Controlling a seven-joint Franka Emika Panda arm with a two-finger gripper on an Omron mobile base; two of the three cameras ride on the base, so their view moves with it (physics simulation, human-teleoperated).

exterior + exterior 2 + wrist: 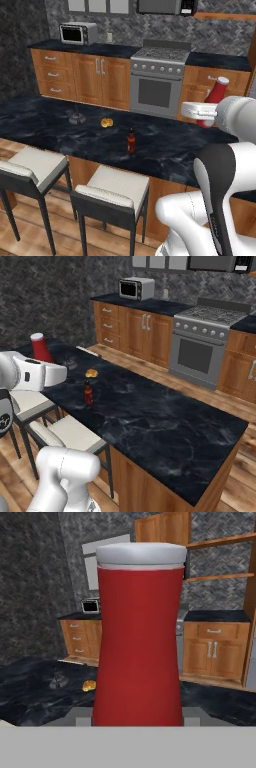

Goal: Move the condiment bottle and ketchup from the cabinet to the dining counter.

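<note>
The robot's glossy white, rounded-shell arm is built of thick tubular segments with smooth domed ends, and a broad dark charcoal band wraps the joint where two segments meet, tapering into a narrow black strip down the lower link. In the right base view the same white arm shows a bulbous elbow casing, a flat-sided pale grey hand block with a small dark marking, and a black-faced joint disc at the left edge

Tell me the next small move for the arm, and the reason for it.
Probably lower the ketchup onto a bare stretch of the dining counter and then let go. The gripper holds the red bottle in the air above the black island top, while the condiment bottle already stands upright there, so the ketchup seems to be the only thing left to set down.
</note>
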